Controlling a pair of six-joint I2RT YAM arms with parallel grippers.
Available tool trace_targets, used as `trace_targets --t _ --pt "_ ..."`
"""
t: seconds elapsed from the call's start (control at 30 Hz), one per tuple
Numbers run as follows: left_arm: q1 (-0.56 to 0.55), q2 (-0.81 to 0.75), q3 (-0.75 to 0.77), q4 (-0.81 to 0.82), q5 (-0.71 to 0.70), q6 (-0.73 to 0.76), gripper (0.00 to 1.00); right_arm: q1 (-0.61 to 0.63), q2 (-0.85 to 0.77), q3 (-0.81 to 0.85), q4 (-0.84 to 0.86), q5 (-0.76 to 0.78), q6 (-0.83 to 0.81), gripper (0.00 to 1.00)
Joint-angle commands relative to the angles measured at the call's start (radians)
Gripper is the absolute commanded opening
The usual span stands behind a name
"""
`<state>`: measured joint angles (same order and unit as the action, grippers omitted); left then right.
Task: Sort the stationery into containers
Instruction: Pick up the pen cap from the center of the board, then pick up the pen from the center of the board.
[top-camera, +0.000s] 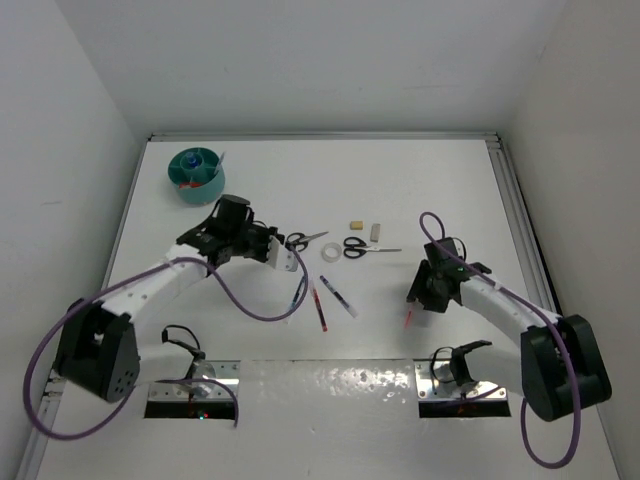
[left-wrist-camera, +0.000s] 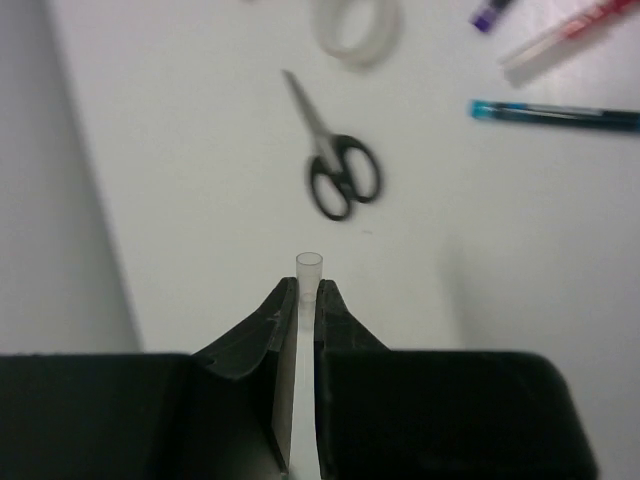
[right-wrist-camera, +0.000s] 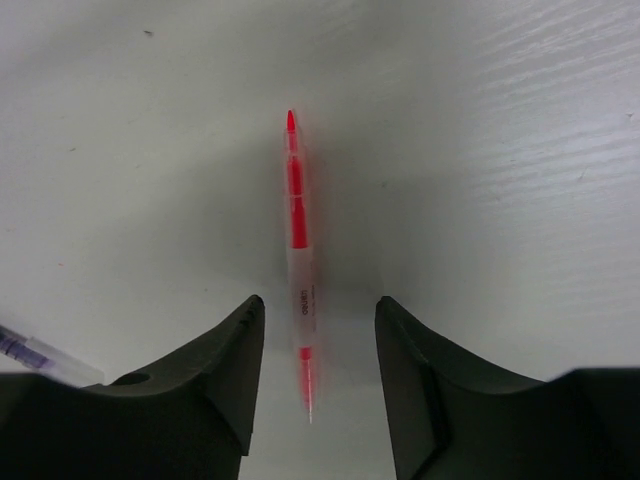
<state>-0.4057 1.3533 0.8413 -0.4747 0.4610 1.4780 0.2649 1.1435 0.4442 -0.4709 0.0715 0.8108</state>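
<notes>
The round teal plastic organiser (top-camera: 203, 190) stands near the far left edge of the white bench (top-camera: 440, 180), a blue-capped bottle (top-camera: 190, 160) inside it. The left fingers (left-wrist-camera: 283, 308) are clenched on a thin clear pen (left-wrist-camera: 309, 265), above bare bench. The right fingers (right-wrist-camera: 240, 350) stand released on both sides of a red pen (right-wrist-camera: 297, 210) lying flat, not touching it, free room around.

My left fingers (left-wrist-camera: 250, 340): matt black plastic. Clear pen (left-wrist-camera: 309, 272): transparent plastic. Red pen (right-wrist-camera: 297, 215): translucent plastic. Table (right-wrist-camera: 500, 150): faintly grained.
</notes>
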Motion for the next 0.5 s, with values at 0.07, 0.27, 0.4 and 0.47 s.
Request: trace_targets --t 0.07,0.27,0.4,0.47 --pt "0.013 -0.232 -0.118 0.342 0.07 -0.079 0.0 0.019 0.096 -0.025 0.092 -0.036 0.056 0.43" --pt "0.016 -0.336 -0.188 0.525 0.082 -0.087 0.0 0.042 0.177 -0.042 0.113 0.007 0.073 0.11" --pt "0.021 -0.396 -0.202 0.61 0.077 -0.09 0.0 0.042 0.165 -0.048 0.12 0.013 0.045 0.0" --pt "0.024 -0.413 -0.211 0.648 0.087 -0.076 0.0 0.043 0.127 -0.038 0.115 -0.01 -0.014 0.0"
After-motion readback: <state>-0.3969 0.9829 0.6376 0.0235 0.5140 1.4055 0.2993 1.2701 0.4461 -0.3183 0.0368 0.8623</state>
